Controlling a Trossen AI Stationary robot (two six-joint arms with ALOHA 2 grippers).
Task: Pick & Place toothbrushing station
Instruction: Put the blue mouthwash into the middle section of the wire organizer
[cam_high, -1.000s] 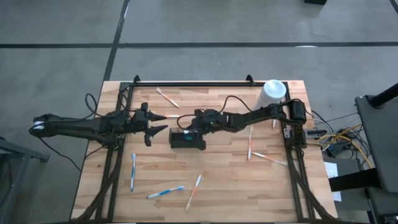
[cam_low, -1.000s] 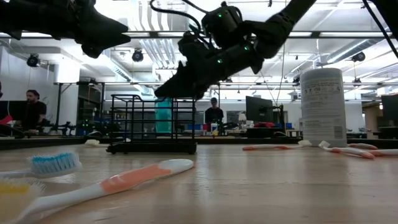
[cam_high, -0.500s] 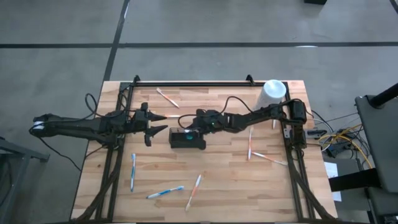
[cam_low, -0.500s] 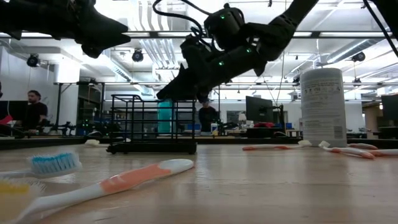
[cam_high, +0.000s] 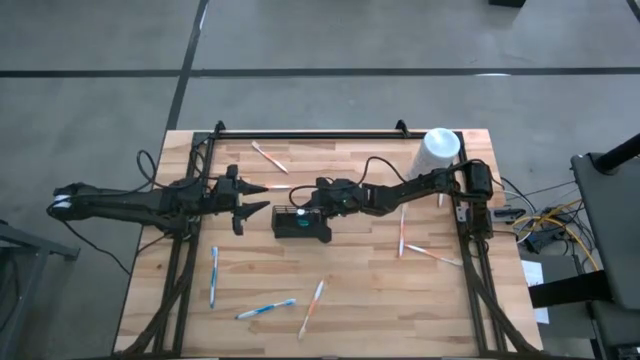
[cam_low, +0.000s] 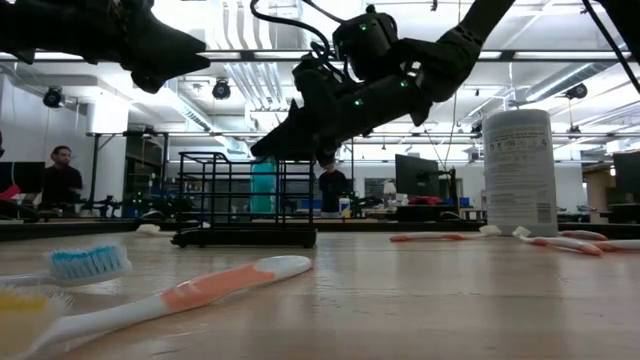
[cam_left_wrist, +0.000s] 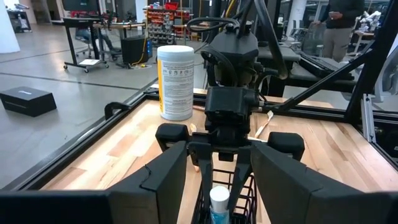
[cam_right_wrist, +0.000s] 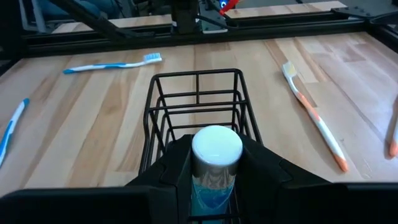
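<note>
Out on the left, the left gripper (cam_high: 243, 200) hovered above the wooden table (cam_high: 350, 280), jaws spread apart and holding nothing, aimed at the basket just beside it. Below it on the boards lay a blue toothbrush (cam_high: 213, 275), another blue one (cam_high: 266, 309) and an orange one (cam_high: 312, 307). In the middle sat the toothbrushing station (cam_high: 302, 224), a small black wire-mesh basket, flat on the table. Over it, the right gripper (cam_high: 300, 209) was clamped on a white-capped blue tube (cam_right_wrist: 216, 163), held upright at the basket's near end; whether the tube's base touched the basket floor was hard to tell. Farther right lay more toothbrushes (cam_high: 402, 231), and the white canister (cam_high: 438, 150) stood at the table's far right corner.
</note>
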